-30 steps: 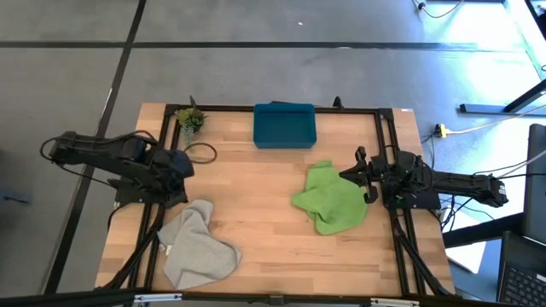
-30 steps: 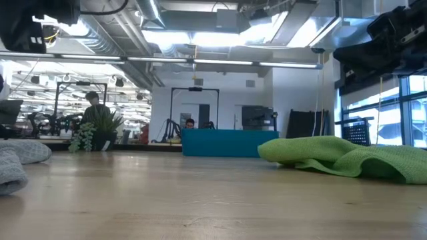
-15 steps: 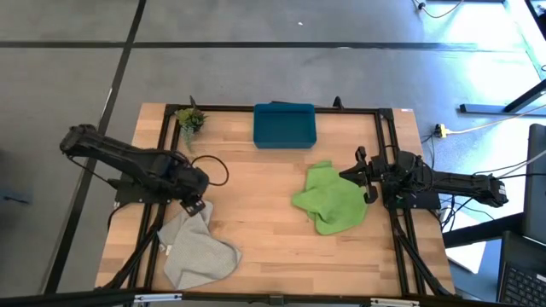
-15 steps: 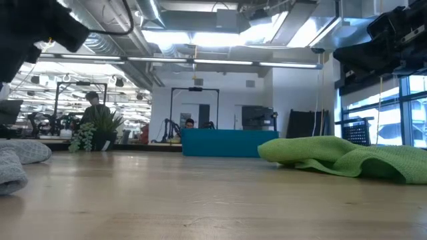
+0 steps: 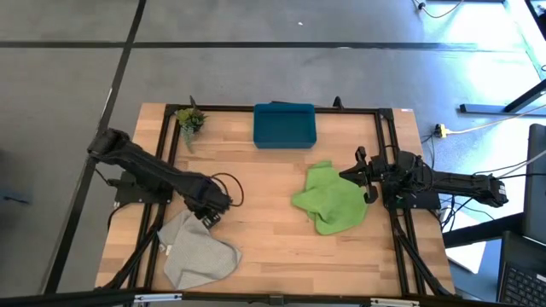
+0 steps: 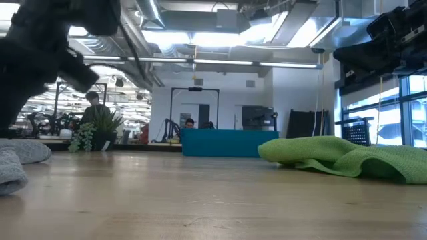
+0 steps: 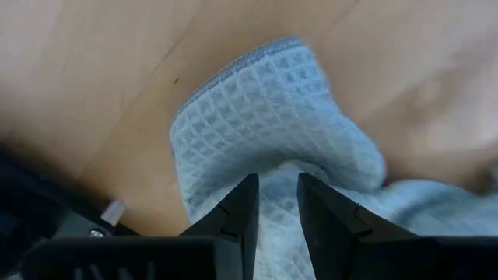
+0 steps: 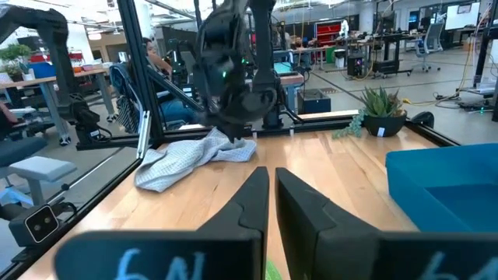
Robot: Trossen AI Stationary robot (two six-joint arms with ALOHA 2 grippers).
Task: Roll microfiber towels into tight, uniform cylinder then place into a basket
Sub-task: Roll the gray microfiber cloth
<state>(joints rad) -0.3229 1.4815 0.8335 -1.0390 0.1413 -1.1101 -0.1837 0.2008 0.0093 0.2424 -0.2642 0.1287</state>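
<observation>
Left tool, fingers spread, is hovering over the limp grey towel; pinching its upturned corner looks best.

The right tool, fingers together, faces the left tool over the grey towel.

Overhead view looks straight down; low view looks level across the surface; both share the green towel.

Grey towel waffle-checked; other towel lime green; basket teal; table pale wood.
</observation>
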